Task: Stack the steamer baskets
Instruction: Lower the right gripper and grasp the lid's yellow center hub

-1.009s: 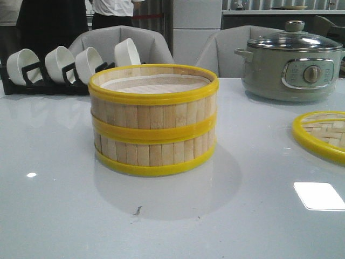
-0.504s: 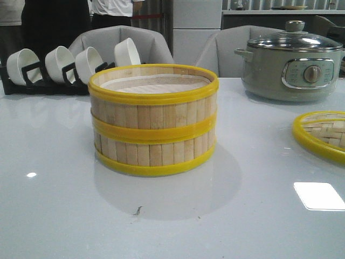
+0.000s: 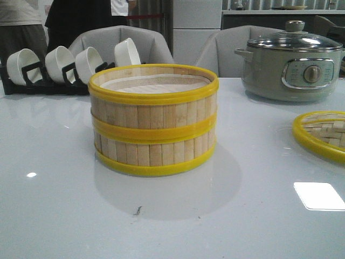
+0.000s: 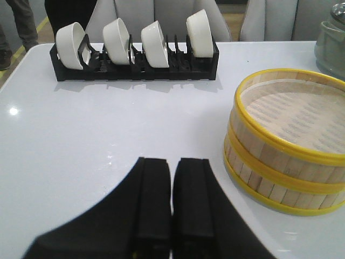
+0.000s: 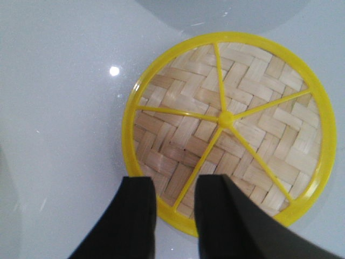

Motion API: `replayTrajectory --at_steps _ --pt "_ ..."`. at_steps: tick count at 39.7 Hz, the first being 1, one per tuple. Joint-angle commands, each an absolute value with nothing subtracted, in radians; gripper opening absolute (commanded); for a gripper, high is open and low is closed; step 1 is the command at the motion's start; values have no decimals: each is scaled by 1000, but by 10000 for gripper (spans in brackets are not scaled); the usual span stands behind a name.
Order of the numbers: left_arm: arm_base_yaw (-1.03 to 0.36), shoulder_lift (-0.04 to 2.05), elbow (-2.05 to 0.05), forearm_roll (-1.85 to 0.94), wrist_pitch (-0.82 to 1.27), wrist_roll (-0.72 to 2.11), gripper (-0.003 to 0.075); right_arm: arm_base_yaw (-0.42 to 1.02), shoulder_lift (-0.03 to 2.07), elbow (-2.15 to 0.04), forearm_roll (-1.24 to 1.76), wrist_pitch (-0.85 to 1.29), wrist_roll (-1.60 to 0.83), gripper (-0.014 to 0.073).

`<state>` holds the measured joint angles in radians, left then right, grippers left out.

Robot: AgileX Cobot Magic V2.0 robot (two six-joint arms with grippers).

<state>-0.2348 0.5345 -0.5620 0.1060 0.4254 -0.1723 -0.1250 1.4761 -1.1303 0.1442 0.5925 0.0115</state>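
Observation:
Two steamer baskets stand stacked, the upper basket (image 3: pixel 153 97) on the lower basket (image 3: pixel 154 154), in the middle of the white table; the stack also shows in the left wrist view (image 4: pixel 285 143). A white cloth liner (image 4: pixel 294 113) lies inside the upper one. My left gripper (image 4: pixel 172 164) is shut and empty, over bare table beside the stack and apart from it. My right gripper (image 5: pixel 173 183) is open and empty, above the near rim of the woven lid (image 5: pixel 242 116), which lies flat on the table. Neither gripper shows in the front view.
A black rack (image 3: pixel 48 83) with several white bowls (image 3: pixel 89 62) stands at the back left. A grey electric pot (image 3: pixel 294 67) with a glass lid stands at the back right. The woven lid (image 3: pixel 323 135) lies at the right edge. Chairs and people stand beyond the table.
The baskets and lid have not moved. Only the people behind the table have shifted.

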Motion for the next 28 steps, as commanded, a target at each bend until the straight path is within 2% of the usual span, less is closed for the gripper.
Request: replayTrajectory --at_steps 1,12,20,28 --pt "-234 536 -591 104 343 -181 98 -131 1451 -1172 129 541 0 307" --pt "-234 536 -591 104 343 -181 98 -133 1487 -1206 106 678 0 307" --pt "-234 536 -591 104 343 -181 98 -143 1584 -1340 71 824 0 310" --pt "-234 536 -591 104 343 -181 98 -143 1686 -1446 25 867 5 333"
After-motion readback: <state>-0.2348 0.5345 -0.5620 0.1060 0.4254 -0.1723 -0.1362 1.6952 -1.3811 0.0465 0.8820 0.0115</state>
